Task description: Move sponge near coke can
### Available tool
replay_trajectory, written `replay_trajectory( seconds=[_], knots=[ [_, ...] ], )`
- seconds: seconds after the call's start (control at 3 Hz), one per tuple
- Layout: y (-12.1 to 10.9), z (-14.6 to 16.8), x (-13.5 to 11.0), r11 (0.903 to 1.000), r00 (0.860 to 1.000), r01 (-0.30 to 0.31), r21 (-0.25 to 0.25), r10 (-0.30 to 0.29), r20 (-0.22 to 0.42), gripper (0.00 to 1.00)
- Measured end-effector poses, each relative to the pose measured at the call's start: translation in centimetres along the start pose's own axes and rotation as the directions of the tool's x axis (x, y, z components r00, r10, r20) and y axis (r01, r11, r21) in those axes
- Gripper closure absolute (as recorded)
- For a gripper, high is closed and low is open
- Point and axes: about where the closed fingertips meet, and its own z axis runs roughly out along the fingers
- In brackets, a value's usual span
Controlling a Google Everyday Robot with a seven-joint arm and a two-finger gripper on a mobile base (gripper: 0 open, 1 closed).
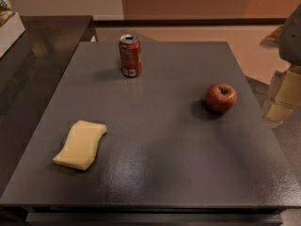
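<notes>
The pale yellow sponge [81, 144] lies flat on the dark grey table [160, 168] at the front left. The red coke can [130, 55] stands upright at the back of the table, left of centre, well apart from the sponge. My gripper [281, 100] hangs at the right edge of the view, beyond the table's right side, far from both sponge and can. It holds nothing that I can see.
A red apple [221, 98] sits on the right part of the table, close to the gripper's side. A dark counter [37, 46] adjoins the table on the left. Tan floor lies behind the table.
</notes>
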Motion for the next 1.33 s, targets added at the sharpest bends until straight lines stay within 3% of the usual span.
replay_trajectory(
  seconds=[0.67,1.33],
  knots=[
    [0.7,-0.6,-0.6,1.0,1.0,0.005,0.002,-0.005,0.025,0.0],
    [5.8,0.1,-6.0,0.9999,0.989,-0.001,-0.013,0.003,0.146,0.0]
  ],
)
